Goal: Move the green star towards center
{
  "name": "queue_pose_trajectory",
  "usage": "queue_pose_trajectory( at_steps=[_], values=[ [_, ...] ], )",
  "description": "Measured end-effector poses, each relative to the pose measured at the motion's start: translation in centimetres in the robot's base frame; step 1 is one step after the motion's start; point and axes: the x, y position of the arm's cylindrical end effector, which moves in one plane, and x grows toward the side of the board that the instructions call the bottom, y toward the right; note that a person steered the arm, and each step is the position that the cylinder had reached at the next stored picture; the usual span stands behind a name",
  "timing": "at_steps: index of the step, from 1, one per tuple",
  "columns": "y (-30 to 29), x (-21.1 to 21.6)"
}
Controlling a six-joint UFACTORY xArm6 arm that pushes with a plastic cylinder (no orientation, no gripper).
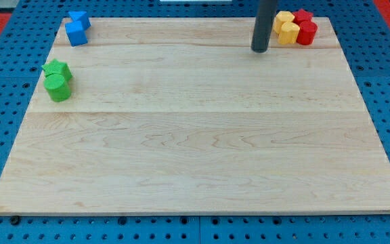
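Note:
The green star [57, 68] lies near the wooden board's left edge, in the upper part of the view. A second green block [59, 87], rounded in shape, touches it just below. My tip [260, 49] stands far to the right of the star, near the board's top edge, just left of the yellow blocks. It touches no block.
Two blue blocks [77, 28] sit at the board's top left corner. Two yellow blocks [286, 28] and two red blocks [305, 27] cluster at the top right. The wooden board [195, 149] rests on a blue pegboard surface.

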Motion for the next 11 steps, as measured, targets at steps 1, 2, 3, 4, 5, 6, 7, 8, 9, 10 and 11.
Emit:
queue_pose_trajectory(
  at_steps=[1,2,3,4,5,6,7,8,9,10,11],
  values=[
    [-6.1,7.4],
    [-15.4,13.8],
    [-26.5,17.8],
    [-38.6,18.0],
    [-41.4,16.6],
    [-41.2,11.0],
    [-41.2,5.6],
    [-39.9,3.9],
    [-35.8,4.5],
    [-31.3,6.5],
    [-27.0,7.3]
  ],
)
